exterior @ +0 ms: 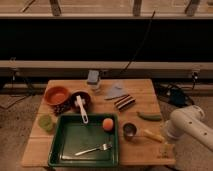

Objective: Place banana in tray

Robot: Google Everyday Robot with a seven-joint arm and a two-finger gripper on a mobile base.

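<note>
The small yellow banana (152, 135) lies on the wooden table, right of a small metal cup (129, 130). The large dark green tray (74, 135) sits at the table's front left and holds a fork (93, 148) and an orange round fruit (107, 124). My white arm (192, 126) comes in from the right edge. My gripper (165, 149) hangs at the table's front right corner, just right of and below the banana, apart from it.
A dark green vegetable (150, 117) lies behind the banana. An orange bowl (56, 95), a dark bowl with a white brush (80, 104) and a green cup (46, 122) stand left. A striped item (125, 102), grey cloth (116, 91) and a grey block (93, 77) lie behind.
</note>
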